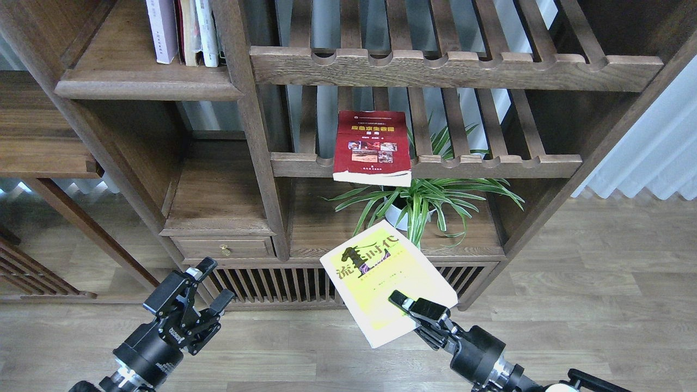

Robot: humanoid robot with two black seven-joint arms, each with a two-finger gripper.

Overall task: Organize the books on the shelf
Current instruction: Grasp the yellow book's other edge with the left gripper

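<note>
Head view: the yellow-green paperback (387,281), judged light and floppy, is held low before the bookcase, pinched at the middle of its bottom edge by the right gripper (404,302), while the left gripper (213,285) is spread wide, empty.

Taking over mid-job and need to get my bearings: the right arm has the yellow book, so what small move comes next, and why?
Probably lift the right gripper up and left toward the solid shelf. It is shut on the yellow book, held low in front of the cabinet, while the standing books sit on that upper-left board. The left gripper is open and empty.
</note>
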